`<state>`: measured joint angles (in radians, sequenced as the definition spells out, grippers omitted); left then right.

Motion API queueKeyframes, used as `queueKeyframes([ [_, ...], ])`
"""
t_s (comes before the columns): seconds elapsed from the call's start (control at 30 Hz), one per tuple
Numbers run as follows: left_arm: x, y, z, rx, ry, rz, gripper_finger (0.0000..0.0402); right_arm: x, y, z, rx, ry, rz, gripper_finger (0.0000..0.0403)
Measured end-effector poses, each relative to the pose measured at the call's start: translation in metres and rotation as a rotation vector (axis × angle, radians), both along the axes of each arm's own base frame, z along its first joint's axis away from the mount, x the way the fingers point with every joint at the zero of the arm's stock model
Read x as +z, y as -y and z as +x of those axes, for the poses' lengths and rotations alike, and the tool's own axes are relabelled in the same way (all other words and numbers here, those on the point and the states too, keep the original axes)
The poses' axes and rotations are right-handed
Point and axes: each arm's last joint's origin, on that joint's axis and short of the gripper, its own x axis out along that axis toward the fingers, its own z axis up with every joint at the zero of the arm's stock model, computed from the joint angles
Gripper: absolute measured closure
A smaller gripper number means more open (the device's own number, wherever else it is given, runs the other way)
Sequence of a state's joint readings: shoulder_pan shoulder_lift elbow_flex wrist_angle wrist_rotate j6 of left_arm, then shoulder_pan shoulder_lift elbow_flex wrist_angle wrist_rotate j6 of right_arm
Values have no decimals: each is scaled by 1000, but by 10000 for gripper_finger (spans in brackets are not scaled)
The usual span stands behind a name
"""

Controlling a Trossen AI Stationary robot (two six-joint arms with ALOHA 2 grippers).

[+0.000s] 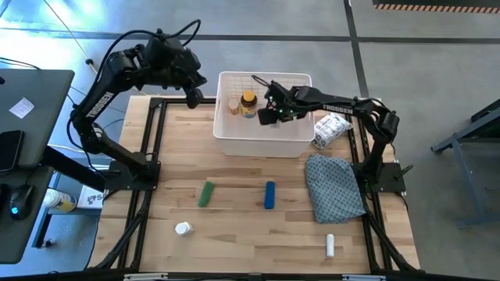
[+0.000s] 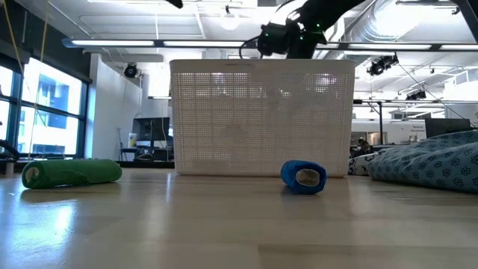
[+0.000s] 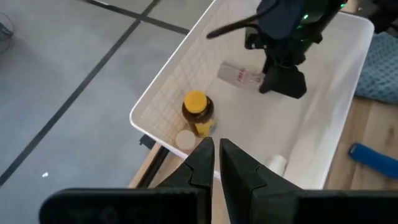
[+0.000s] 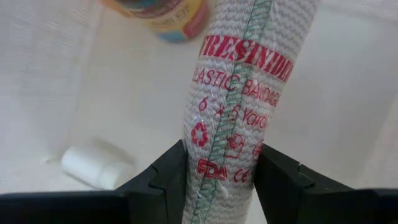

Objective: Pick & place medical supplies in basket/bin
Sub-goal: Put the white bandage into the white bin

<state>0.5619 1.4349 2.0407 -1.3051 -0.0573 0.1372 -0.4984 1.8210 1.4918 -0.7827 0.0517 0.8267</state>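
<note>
The white lattice bin [image 1: 226,139] stands at the table's far middle. In it stand an amber bottle with a yellow cap [image 1: 248,104] and a small tan cylinder [image 1: 233,107]. My right gripper [image 1: 273,114] hangs over the bin, shut on a wrapped elastic bandage roll [image 4: 239,93] with red print. My left gripper [image 3: 217,155] is shut and empty, high above the bin's far left corner. On the table lie a green piece [image 1: 205,193], a blue piece [image 1: 269,195], a white bottle [image 1: 183,229] and a white tube [image 1: 330,245]. My right gripper pinches the bandage roll's two long sides [image 4: 214,171] between its two fingers [image 4: 168,177], near one end of the roll. The fingers slant down into the bin from the table's right. The roll [image 3: 239,74] sticks out ahead of the fingers, lifted clear of the bin's floor.
A crinkly white packet [image 1: 331,129] lies just right of the bin. A blue-grey patterned cloth [image 1: 334,186] lies at the right, near the right arm's base. Another white bottle [image 4: 93,165] lies on the bin's floor. Bare wood stretches along the table's near side.
</note>
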Motion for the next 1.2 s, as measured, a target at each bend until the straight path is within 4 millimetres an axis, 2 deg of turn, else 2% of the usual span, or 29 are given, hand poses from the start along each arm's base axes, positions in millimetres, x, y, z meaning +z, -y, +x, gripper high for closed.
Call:
queueKeyframes([
  [0.13,-1,-7,-5,-19,9,-29,339,1,-2,3,-12,13,-24,253],
  [0.23,-1,-11,-8,-24,22,-53,339,-6,3,6,-28,6,-35,253],
  [0.43,-2,-17,-14,-15,26,-81,339,-38,25,13,-29,9,31,253],
  [0.6,-5,-16,-17,-9,-3,-107,339,-55,33,14,-43,-18,58,253],
  [0.87,-6,-15,-17,-4,-14,-122,339,-56,37,13,-41,-38,-2,253],
  [1.1,-6,-15,-17,14,-16,-119,339,-74,45,19,-32,-13,28,253],
  [1.2,-6,-15,-18,32,-11,-126,339,-74,46,20,-35,-1,27,253],
])
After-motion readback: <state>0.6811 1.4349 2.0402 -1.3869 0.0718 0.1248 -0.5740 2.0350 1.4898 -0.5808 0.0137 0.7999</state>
